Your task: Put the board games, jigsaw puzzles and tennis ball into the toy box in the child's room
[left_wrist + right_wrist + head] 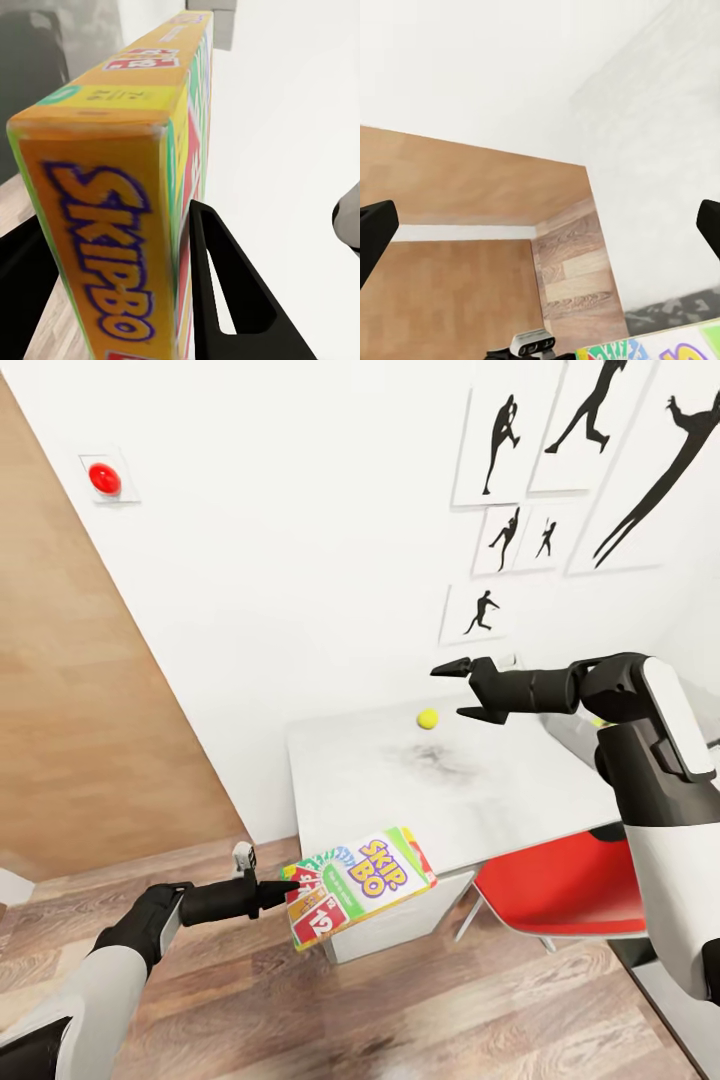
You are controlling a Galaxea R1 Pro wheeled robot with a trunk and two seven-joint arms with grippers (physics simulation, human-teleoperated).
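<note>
My left gripper (285, 895) is shut on one end of the SKIP-BO board game (365, 878), holding it in the air just off the table's (400, 790) near-left corner, over the floor. In the left wrist view the box (112, 225) sits clamped between both black fingers (225, 292). The tennis ball (428, 718) rests near the table's back edge. My right gripper (450, 692) hangs open above the table, just right of the ball, with nothing in it. Its wide-spread fingers (375, 225) frame the wall, wood panel and floor, with the box (660, 346) only at the picture's bottom edge. The toy box is partly in view at the table's right end, behind my right arm; the jigsaw puzzles and bed are out of view.
A red chair (560, 885) is tucked under the table's front right side. A wooden wall panel (90, 690) stands at the left, above a plank floor (300, 1010). The white wall behind carries a red button (104, 478) and silhouette pictures (560, 470).
</note>
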